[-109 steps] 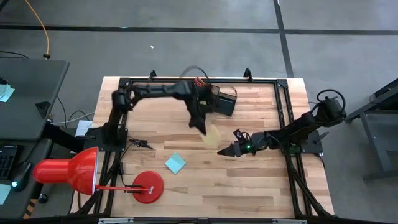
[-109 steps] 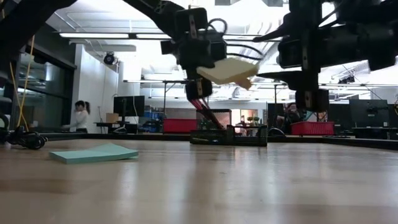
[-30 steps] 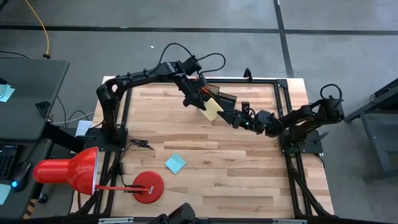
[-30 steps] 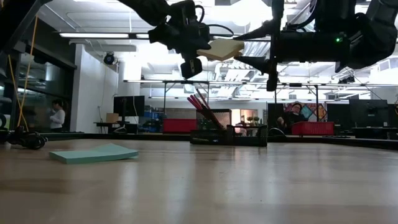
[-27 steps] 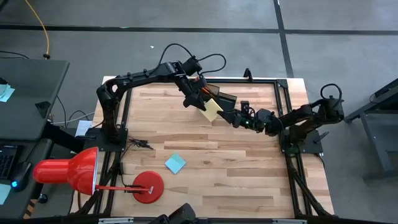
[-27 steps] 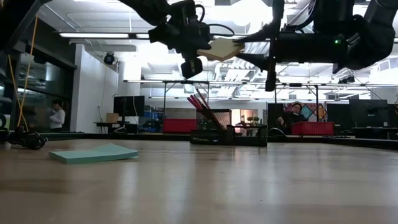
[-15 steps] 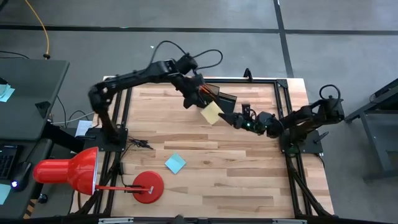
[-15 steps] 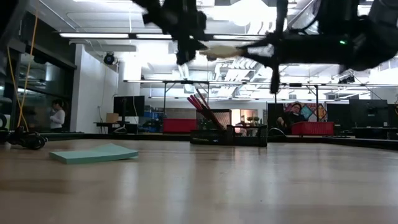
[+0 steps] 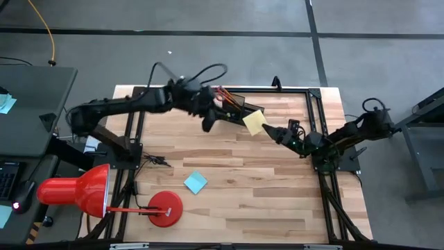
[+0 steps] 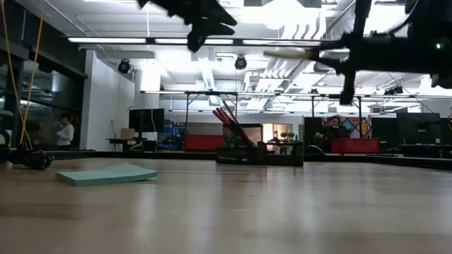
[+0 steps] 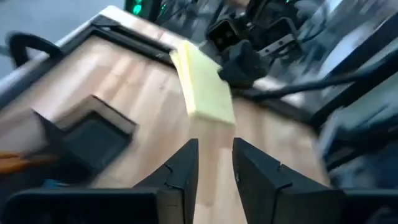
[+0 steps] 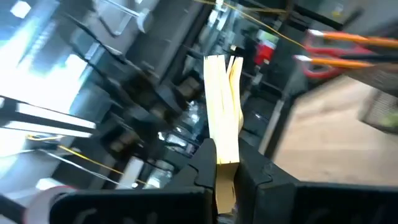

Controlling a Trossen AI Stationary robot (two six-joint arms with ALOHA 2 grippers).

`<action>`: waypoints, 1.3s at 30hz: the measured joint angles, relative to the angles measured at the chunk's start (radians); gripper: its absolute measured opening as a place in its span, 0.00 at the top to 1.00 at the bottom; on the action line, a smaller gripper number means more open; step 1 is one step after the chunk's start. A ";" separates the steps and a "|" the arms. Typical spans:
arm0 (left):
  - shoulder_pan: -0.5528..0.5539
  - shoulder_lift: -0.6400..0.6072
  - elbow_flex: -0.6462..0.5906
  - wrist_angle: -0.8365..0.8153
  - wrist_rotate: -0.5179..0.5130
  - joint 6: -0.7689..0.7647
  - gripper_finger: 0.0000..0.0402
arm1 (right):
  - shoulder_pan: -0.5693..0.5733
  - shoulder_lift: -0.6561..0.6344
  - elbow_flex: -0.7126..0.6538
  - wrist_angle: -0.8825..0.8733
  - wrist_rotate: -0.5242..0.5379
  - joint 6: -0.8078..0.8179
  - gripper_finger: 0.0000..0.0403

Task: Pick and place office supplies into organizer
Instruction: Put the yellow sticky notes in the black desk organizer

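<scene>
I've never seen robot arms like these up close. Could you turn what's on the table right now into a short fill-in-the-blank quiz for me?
1. The right gripper holds a sticky-note pad whose colour is ____.
2. The blue sticky-note pad lies flat on the ____.
3. The left gripper holds ____ between its jaws.
4. The desk lamp at the table's corner is coloured ____.

Missing words: yellow; table; nothing; red

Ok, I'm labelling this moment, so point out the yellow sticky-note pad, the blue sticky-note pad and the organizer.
yellow sticky-note pad [image 9: 254, 122], high view, middle of its top face.
blue sticky-note pad [image 9: 195, 182], high view, centre of the pad.
organizer [image 9: 234, 103], high view, its dark box body.
</scene>
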 joint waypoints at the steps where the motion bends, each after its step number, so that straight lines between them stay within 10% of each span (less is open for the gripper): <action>1: -0.003 -0.036 -0.084 0.090 0.008 -0.049 0.79 | -0.001 -0.013 0.010 -0.004 -0.001 -0.012 0.99; 12: -0.032 -0.342 -0.632 0.777 -0.117 -0.165 0.91 | -0.094 -0.103 0.202 -0.416 0.001 -0.007 0.99; 26: 0.023 -0.350 -0.620 0.803 0.020 -0.142 0.96 | -0.442 -0.389 0.373 -1.389 -0.499 -0.041 0.99; 33: 0.094 -0.350 -0.620 0.795 0.123 -0.141 0.96 | -0.688 -0.420 0.389 -1.505 -0.894 -0.025 0.99; 39: 0.137 -0.350 -0.620 0.768 0.183 -0.149 0.95 | -0.816 -0.358 0.446 -1.649 -1.009 -0.115 0.99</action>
